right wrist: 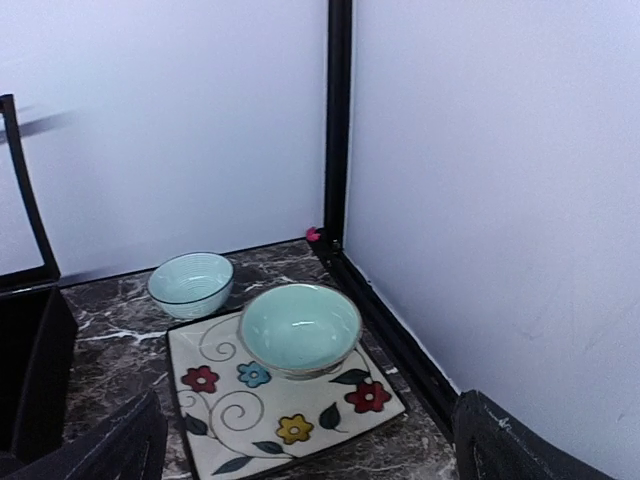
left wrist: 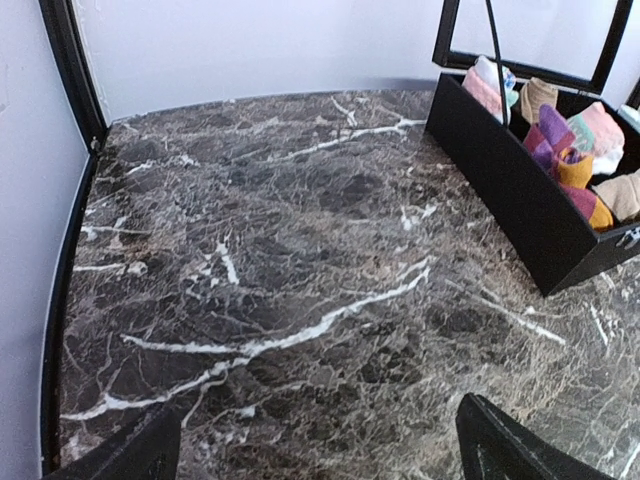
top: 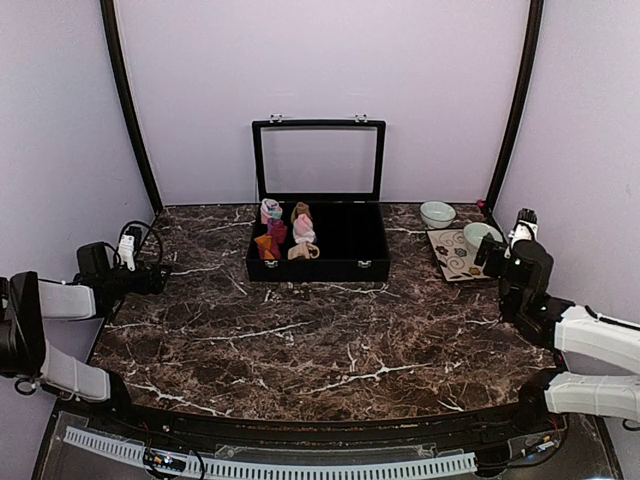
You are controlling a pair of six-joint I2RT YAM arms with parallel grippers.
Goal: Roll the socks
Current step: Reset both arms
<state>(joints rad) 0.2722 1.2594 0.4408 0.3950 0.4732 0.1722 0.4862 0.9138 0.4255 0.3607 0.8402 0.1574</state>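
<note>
The socks (top: 285,230) lie as several soft bundles in the left half of an open black box (top: 318,268) at the back middle. The left wrist view shows a pink and mint sock (left wrist: 487,85), a tan one (left wrist: 540,97), and magenta (left wrist: 550,135) and orange (left wrist: 578,170) bundles behind the box wall (left wrist: 510,190). My left gripper (top: 155,277) hovers open over bare marble at the left edge, well short of the box. My right gripper (top: 488,250) stands open at the far right, nothing between its fingers.
The box lid (top: 318,160) stands upright. A mint bowl (right wrist: 300,328) sits on a flowered square plate (right wrist: 290,420) by the right wall, with a second bowl (right wrist: 190,283) behind it. Black frame posts and walls border the marble table (top: 320,340).
</note>
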